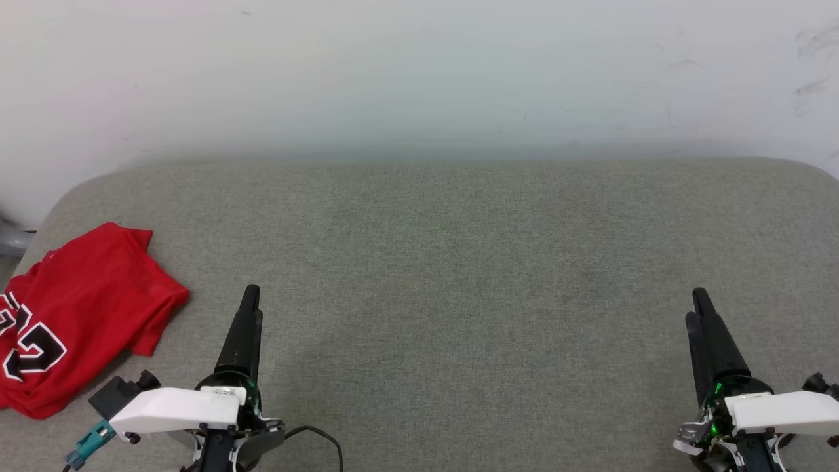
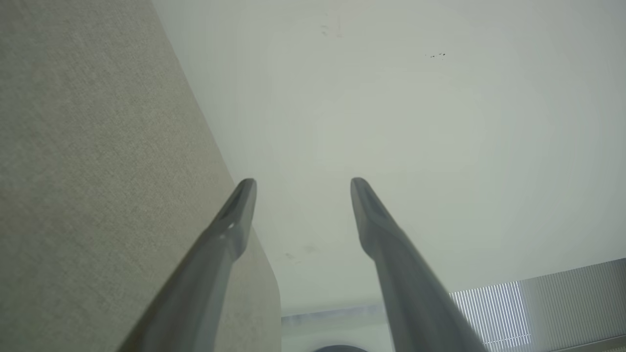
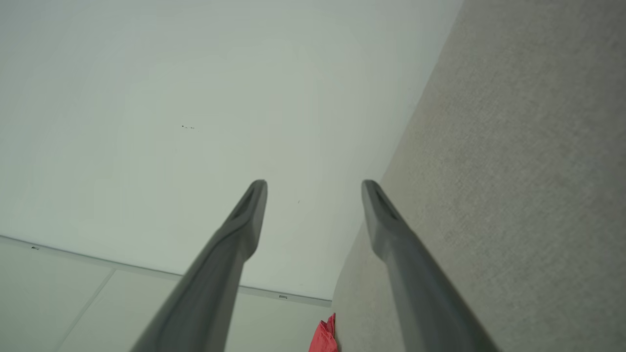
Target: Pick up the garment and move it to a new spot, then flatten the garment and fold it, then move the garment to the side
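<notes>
Jersey (image 1: 78,314), red and crumpled, lies at the worktop's (image 1: 459,262) left edge, just left of the left gripper (image 1: 251,292) and level with it. The right gripper (image 1: 700,298) is well apart, near the right edge. Both sets of fingers (image 2: 234,220) stand spread and empty, so the left arm looks best placed.

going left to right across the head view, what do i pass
red jersey → left gripper → right gripper, all over the grey fabric surface
</notes>
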### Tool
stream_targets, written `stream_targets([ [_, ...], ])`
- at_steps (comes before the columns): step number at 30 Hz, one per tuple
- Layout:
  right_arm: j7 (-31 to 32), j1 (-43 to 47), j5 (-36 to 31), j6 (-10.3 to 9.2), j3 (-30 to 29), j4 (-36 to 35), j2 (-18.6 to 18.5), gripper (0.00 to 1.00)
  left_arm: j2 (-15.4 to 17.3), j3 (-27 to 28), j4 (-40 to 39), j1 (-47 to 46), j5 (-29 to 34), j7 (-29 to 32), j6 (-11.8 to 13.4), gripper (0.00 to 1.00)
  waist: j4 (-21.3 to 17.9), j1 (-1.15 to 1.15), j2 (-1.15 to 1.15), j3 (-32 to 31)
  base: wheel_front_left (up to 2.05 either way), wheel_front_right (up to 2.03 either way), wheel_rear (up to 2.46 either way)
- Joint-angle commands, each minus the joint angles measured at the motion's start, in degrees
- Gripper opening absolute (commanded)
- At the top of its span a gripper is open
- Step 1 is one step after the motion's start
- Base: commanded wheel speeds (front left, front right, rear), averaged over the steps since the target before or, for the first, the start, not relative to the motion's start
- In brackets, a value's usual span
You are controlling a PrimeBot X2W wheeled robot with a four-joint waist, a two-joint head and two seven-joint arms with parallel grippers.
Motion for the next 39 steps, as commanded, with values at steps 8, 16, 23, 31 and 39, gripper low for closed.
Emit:
stream_targets([
  [8,-2.21,0.0,-13.81,0.0,1.04,-2.1,-1.33,1.0,0.05,0.14,-1.99,0.32,13.18,-2.08,-0.01,1.0,0.17,0.0,0.0,-0.24,0.0,0.0,0.0],
  [16,-3.6,0.43,-26.02,0.0,1.25,-2.49,-1.41,1.0,0.0,0.36,-2.96,1.15,25.02,-3.69,-0.01,1.0,0.45,0.0,0.0,-0.5,0.0,0.0,0.0],
  [23,-3.46,0.88,-36.44,0.0,1.24,-3.32,-1.43,1.0,0.8,-0.06,-3.01,1.77,34.49,-5.01,-0.01,1.0,0.65,0.0,0.0,-0.61,0.0,0.0,0.0],
  [31,-3.02,1.32,-47.55,0.0,0.78,-4.48,-1.02,1.0,1.75,0.12,-2.69,1.92,44.86,-6.43,-0.01,1.0,0.81,0.0,0.0,-0.64,0.0,0.0,0.0],
  [39,-3.38,1.64,-54.39,0.0,0.78,-5.59,-0.91,1.0,2.54,-0.46,-2.55,1.89,52.35,-7.59,0.49,1.0,0.82,0.0,0.0,-0.7,0.0,0.0,0.0],
])
